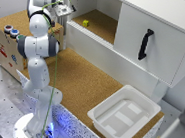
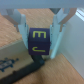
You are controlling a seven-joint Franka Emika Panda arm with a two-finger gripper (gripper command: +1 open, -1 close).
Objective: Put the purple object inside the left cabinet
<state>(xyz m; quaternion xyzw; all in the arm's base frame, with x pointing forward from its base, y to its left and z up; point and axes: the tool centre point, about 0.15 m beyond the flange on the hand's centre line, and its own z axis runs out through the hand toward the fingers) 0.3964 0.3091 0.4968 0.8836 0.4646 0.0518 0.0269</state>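
White robot hand (image 2: 41,46) clamped on dark purple block with yellow letters (image 2: 39,41), held above a printed cardboard box (image 2: 12,62), white-walled left cabinet with cork-brown floor (image 1: 102,24) at 3 o'clock of the arm, small yellow cube (image 1: 86,23) inside

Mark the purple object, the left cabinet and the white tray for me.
purple object (image 2: 39,41), wrist view, lettered front face.
left cabinet (image 1: 102,22), exterior view, cork floor.
white tray (image 1: 143,103), exterior view, far rim.
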